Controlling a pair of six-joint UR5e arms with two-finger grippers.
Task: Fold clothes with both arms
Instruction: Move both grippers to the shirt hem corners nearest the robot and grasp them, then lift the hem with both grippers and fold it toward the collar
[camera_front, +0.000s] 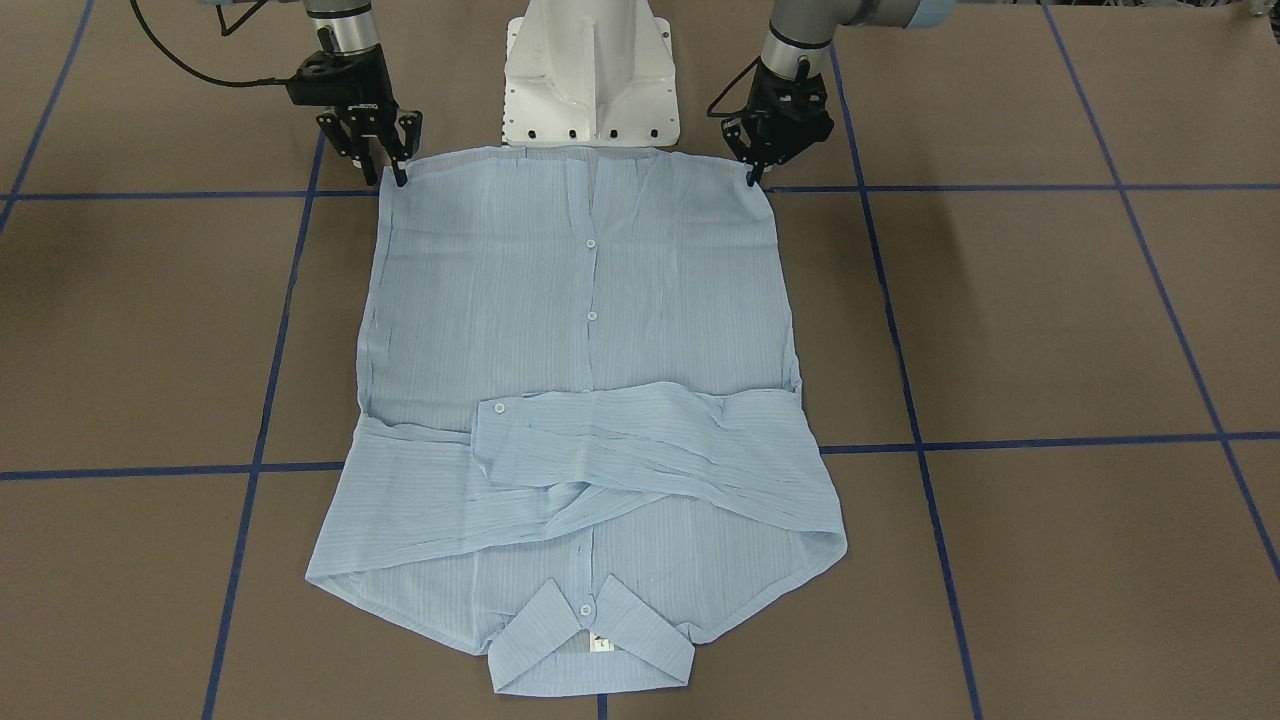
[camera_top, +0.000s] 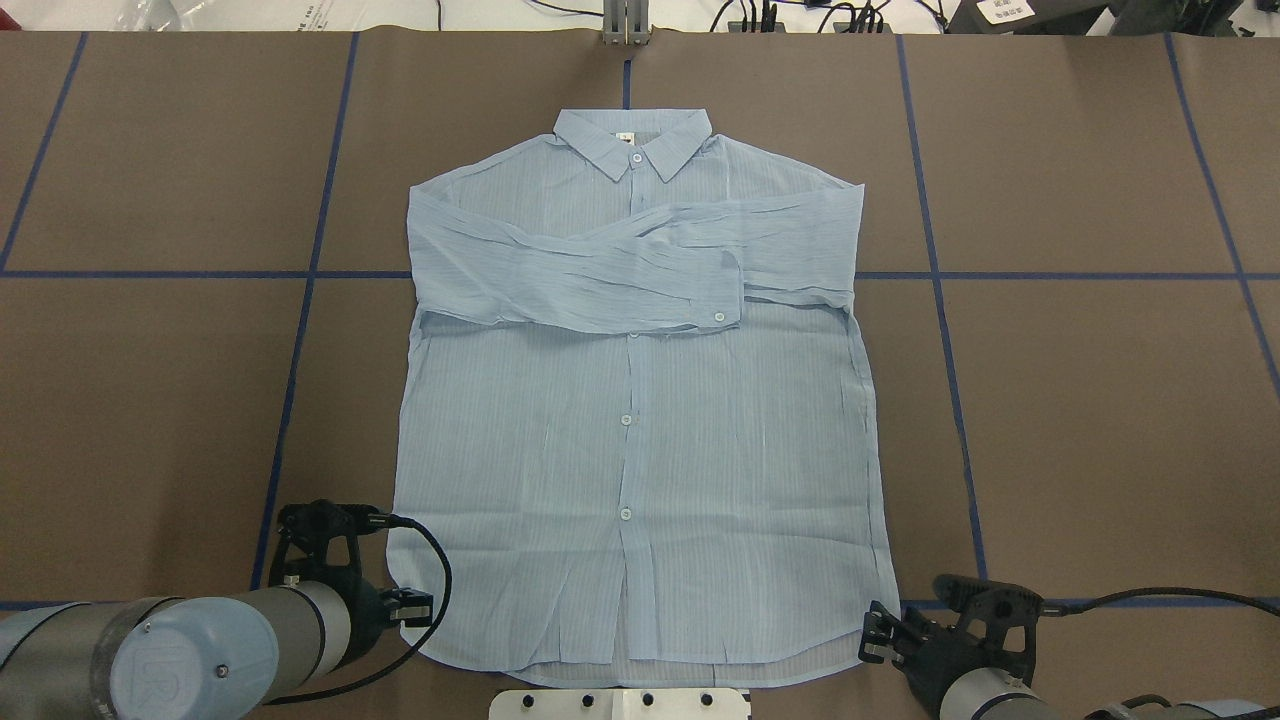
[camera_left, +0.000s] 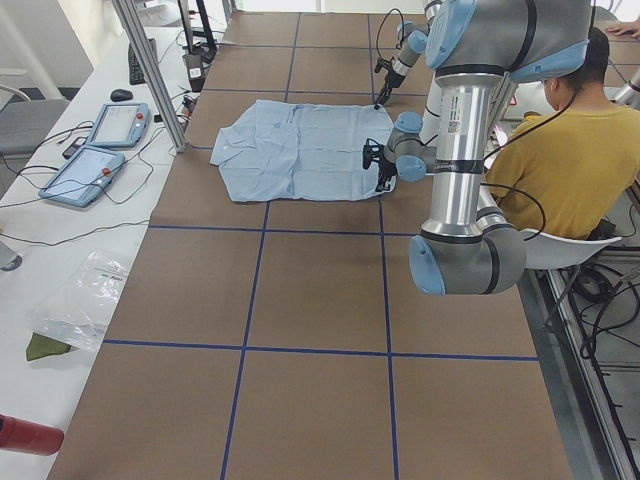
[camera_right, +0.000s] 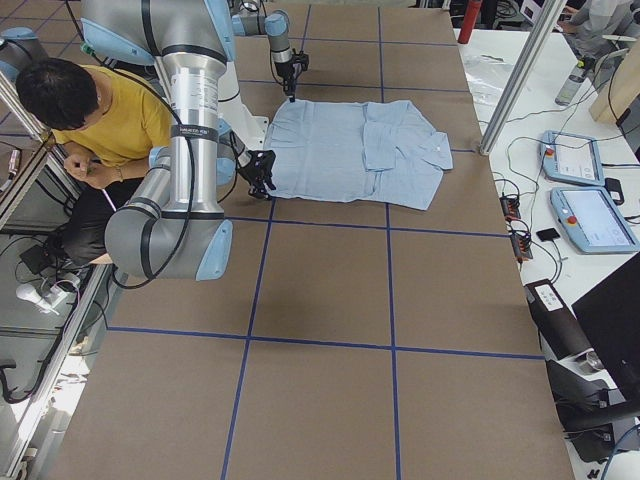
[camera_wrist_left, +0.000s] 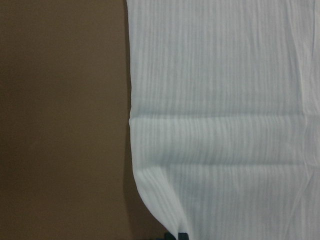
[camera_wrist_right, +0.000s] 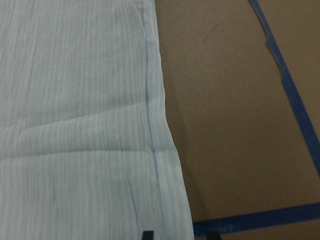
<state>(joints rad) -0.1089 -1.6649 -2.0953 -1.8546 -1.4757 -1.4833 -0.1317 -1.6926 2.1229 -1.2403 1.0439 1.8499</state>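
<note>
The shirt (camera_front: 590, 330) lies flat and face up on the brown tabletop (camera_front: 1050, 320), buttoned. Its hem is nearest me and its collar (camera_front: 590, 640) is at the far side. Both sleeves (camera_front: 640, 440) are folded across the chest, one over the other.

My two pincers sit at the two hem corners, one at each. My right pincer (camera_front: 385, 172) is at the corner on my right, and its fingers are spread apart. In the right wrist view one fingertip (camera_wrist_right: 147, 235) rests over the cloth. The other shows just past the shirt's side edge, by a strip of blue tape (camera_wrist_right: 255, 220), so the edge runs between them.

My left pincer (camera_front: 752, 172) points down at the other corner, gripping the cloth. Its fingers look drawn closer than those of the right. They are clamped on the hem. The left wrist view shows only a dark tip (camera_wrist_left: 182, 235) at the rounded corner.

My left arm (camera_top: 200, 650) and right arm (camera_top: 980, 690) are both drawn in low and close to my white base (camera_front: 590, 80), wrists bent down toward the tabletop. They are set wide apart, with the full width of the hem between them.
</note>
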